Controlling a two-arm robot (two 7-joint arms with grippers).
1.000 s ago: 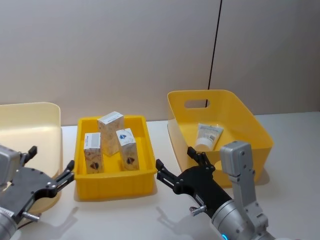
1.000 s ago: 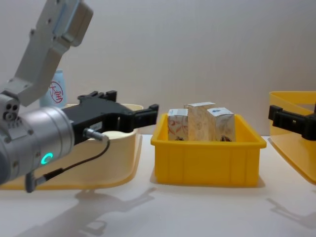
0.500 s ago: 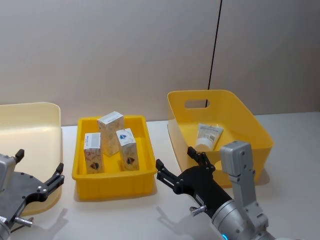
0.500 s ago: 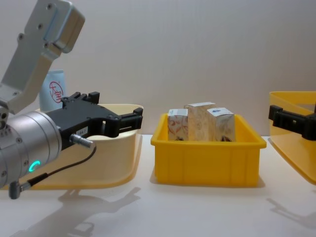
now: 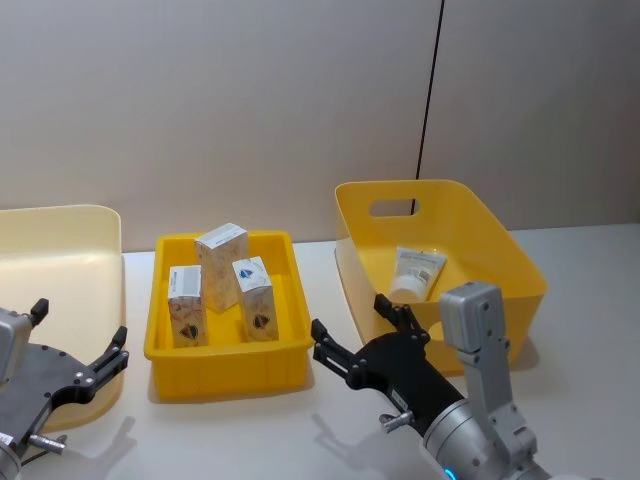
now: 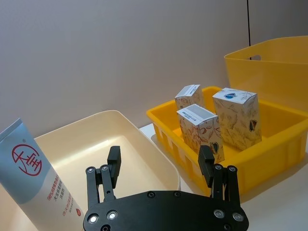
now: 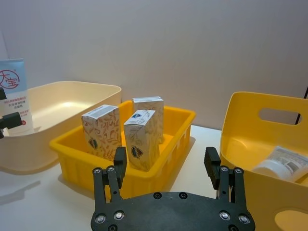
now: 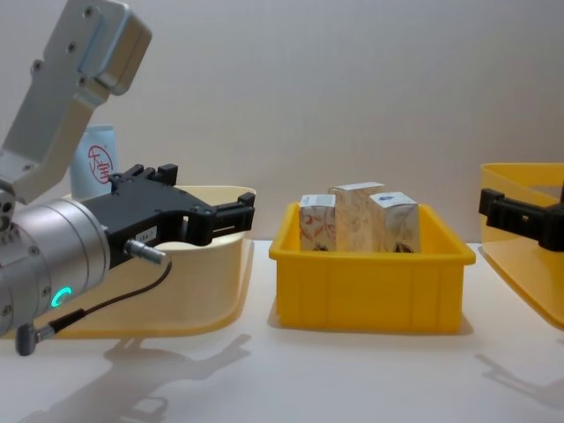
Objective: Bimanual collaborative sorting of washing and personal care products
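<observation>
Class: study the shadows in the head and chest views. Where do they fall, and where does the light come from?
Head view: soft grey shadows lie on the white table beneath the left claw and right claw. Chest view: the left claw's shadow spreads below it; light probably comes from overhead.

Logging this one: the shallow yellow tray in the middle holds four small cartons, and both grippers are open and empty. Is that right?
Not quite. The shallow yellow tray holds three small cartons, not four; the head view shows them clearly. The left gripper and right gripper are indeed open and empty.
</observation>
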